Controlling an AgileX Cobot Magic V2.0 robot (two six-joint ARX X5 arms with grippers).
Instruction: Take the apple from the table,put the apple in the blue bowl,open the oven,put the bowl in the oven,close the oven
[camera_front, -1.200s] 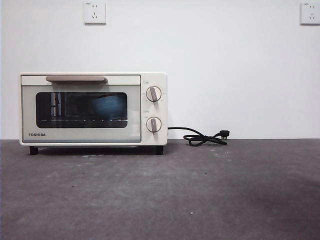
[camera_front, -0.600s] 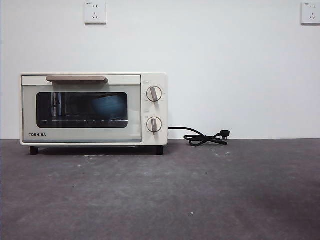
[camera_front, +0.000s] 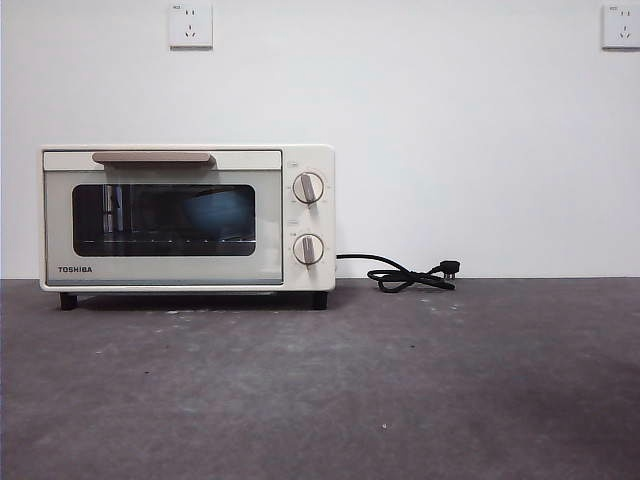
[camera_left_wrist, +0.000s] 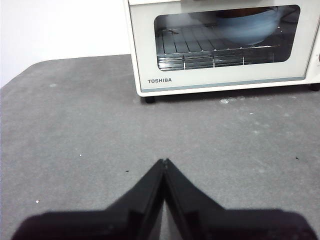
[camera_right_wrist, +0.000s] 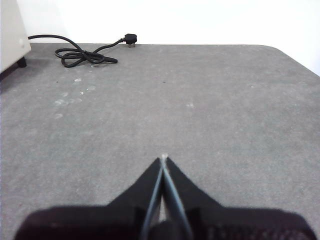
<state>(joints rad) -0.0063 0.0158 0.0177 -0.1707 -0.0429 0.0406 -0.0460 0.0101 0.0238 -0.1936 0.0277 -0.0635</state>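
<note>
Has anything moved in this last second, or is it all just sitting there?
Nothing visibly changed. The oven stays shut on the table, with the blue bowl inside behind the glass, and its cord lies coiled beside it as before. Both hands, left hand and right hand, are closed and hold nothing.

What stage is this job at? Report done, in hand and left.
Done, by the look of it: the blue bowl sits on the rack inside the oven, whose door is closed. The apple is not visible; whether it lies in the bowl cannot be told. In hand: nothing; the left gripper and right gripper hover shut over the table. Left: seemingly nothing.
</note>
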